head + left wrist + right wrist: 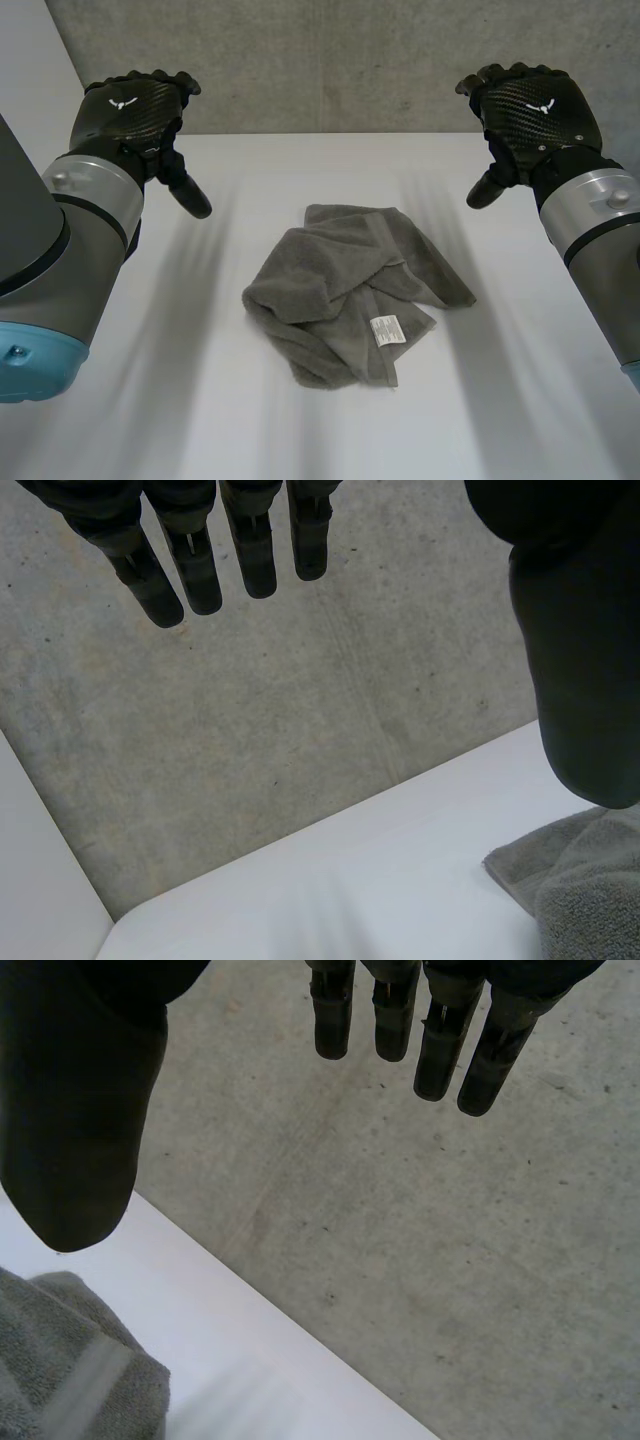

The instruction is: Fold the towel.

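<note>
Start state: crumpled grey terry towel lies mid white counter; left hand and right hand hover clear either side, fingers straight, empty, probably staged for grasping.

White table, grey concrete wall behind it, white side panel

back wall: rough grey concrete, speckled, with a few faint streaks
table: plain white top, far edge sits right at that wall
side panel: flat white, left of the concrete
light: soft, pretty even
</note>
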Motion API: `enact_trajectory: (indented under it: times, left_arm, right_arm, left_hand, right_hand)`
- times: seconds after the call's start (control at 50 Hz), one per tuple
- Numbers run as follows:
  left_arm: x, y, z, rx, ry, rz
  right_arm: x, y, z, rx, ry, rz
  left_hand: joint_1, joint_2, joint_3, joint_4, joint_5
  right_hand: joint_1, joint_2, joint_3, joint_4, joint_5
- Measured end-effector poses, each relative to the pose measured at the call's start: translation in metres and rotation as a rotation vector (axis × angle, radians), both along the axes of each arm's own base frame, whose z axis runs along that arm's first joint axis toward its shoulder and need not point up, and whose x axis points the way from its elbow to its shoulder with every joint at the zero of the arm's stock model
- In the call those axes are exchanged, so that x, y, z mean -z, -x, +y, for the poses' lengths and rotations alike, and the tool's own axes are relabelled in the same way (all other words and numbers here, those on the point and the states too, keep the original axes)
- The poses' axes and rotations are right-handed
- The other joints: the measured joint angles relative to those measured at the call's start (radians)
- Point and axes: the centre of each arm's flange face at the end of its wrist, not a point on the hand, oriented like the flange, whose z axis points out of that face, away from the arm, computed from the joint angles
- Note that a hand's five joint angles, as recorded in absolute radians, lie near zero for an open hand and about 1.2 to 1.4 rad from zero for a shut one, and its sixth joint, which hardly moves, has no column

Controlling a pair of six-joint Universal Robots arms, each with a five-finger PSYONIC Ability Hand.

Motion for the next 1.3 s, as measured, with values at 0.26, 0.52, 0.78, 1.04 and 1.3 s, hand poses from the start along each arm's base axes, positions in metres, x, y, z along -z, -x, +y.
enact_trajectory:
  times: [0.26, 0.52, 0.78, 1.04, 1.3]
  left_arm:
    - [0.006, 0.003, 0.002, 0.036, -0.013, -0.009]
    - [0.078, 0.033, 0.018, 0.159, -0.183, -0.117]
    - [0.149, 0.062, 0.026, 0.233, -0.251, -0.177]
    - [0.163, 0.068, 0.028, 0.249, -0.187, -0.142]
    - [0.173, 0.069, 0.026, 0.248, -0.197, -0.149]
  right_arm:
    - [0.001, 0.000, -0.001, -0.002, -0.005, -0.004]
    - [0.074, -0.014, -0.017, -0.034, -0.206, 0.234]
    - [0.154, -0.041, -0.040, -0.078, -0.362, 0.351]
    - [0.180, -0.047, -0.056, -0.035, -0.390, 0.371]
    - [0.179, -0.044, -0.057, -0.028, -0.397, 0.367]
  left_hand:
    - [0.000, 0.000, 0.000, 0.000, 0.003]
    - [0.003, 0.010, 0.012, 0.003, 0.029]
    - [0.251, 0.249, 0.266, 0.250, 0.275]
    - [0.593, 0.595, 0.604, 0.595, 0.603]
    - [0.783, 0.791, 0.801, 0.785, 0.796]
  right_hand:
    - [0.000, 0.000, 0.000, 0.000, 0.000]
    - [0.000, 0.000, 0.000, 0.000, 0.000]
    - [0.221, 0.198, 0.203, 0.192, 0.223]
    - [0.557, 0.543, 0.540, 0.532, 0.547]
    - [0.759, 0.727, 0.730, 0.723, 0.743]
